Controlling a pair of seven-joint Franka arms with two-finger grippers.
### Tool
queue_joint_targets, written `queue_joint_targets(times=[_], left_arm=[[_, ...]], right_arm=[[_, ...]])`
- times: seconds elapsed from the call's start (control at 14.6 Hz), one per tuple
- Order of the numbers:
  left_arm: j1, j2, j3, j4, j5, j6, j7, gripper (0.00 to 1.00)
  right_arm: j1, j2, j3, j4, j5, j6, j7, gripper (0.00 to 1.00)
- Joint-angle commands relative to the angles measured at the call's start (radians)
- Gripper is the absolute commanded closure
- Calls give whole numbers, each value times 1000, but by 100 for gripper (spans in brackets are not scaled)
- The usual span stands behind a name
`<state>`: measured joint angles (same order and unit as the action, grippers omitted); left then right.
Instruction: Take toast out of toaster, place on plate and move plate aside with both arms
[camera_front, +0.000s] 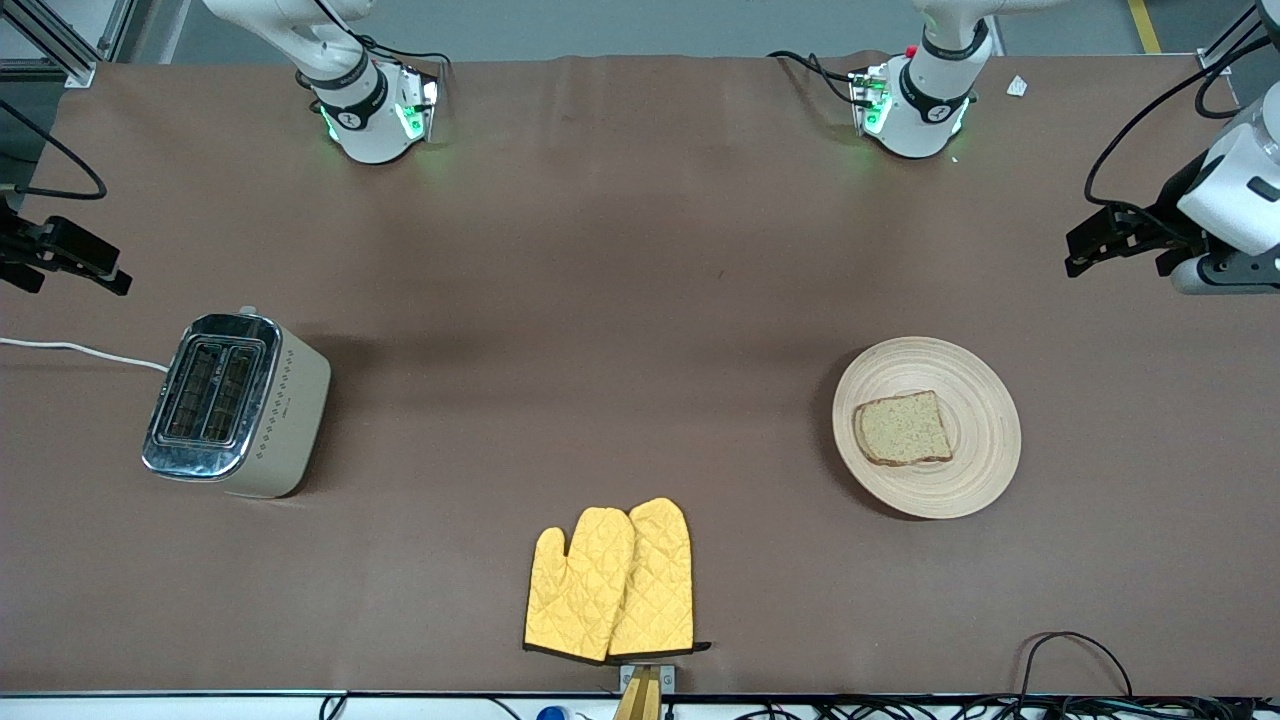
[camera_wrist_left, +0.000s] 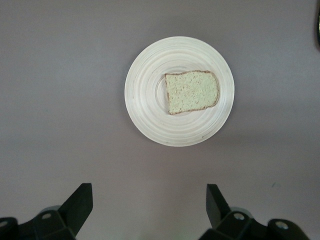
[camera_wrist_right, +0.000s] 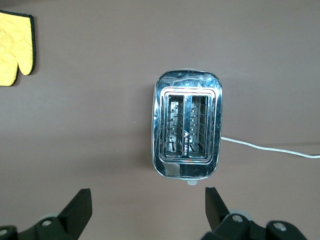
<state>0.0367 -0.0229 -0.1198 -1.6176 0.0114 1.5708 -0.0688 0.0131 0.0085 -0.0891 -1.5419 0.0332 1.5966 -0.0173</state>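
Observation:
The toast (camera_front: 903, 428) lies flat on the round beige plate (camera_front: 975, 400), which sits on the brown table toward the left arm's end. In the left wrist view the toast (camera_wrist_left: 191, 91) lies near the middle of the plate (camera_wrist_left: 145, 95). My left gripper (camera_front: 1095, 245) hangs open and empty over the table edge at the left arm's end, apart from the plate; its own view shows its jaws (camera_wrist_left: 149, 192) wide apart. My right gripper (camera_front: 70, 262) hangs open and empty over the table at the right arm's end, close to the toaster; its jaws (camera_wrist_right: 148, 196) are wide apart.
A cream and chrome toaster (camera_front: 235, 403) with two empty slots stands toward the right arm's end, also in the right wrist view (camera_wrist_right: 187, 131), with a white cord (camera_front: 80, 350). A pair of yellow oven mitts (camera_front: 612, 583) lies near the table's front edge.

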Motion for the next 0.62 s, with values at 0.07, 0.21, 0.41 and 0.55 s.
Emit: queue_joint_targets(times=[0.07, 0.21, 0.41, 0.55], left_arm=[[-11, -6, 0, 18, 7, -35, -6, 0], [-14, -2, -3, 38, 16, -35, -8, 0], [-12, 6, -3, 48, 19, -38, -8, 0], [-15, 6, -4, 50, 19, -38, -9, 0]], right_arm=[[-2, -27, 5, -33, 11, 14, 4, 0], [-2, -27, 5, -32, 11, 14, 4, 0], [-2, -27, 5, -33, 11, 14, 4, 0], [-2, -27, 5, -32, 11, 14, 4, 0]])
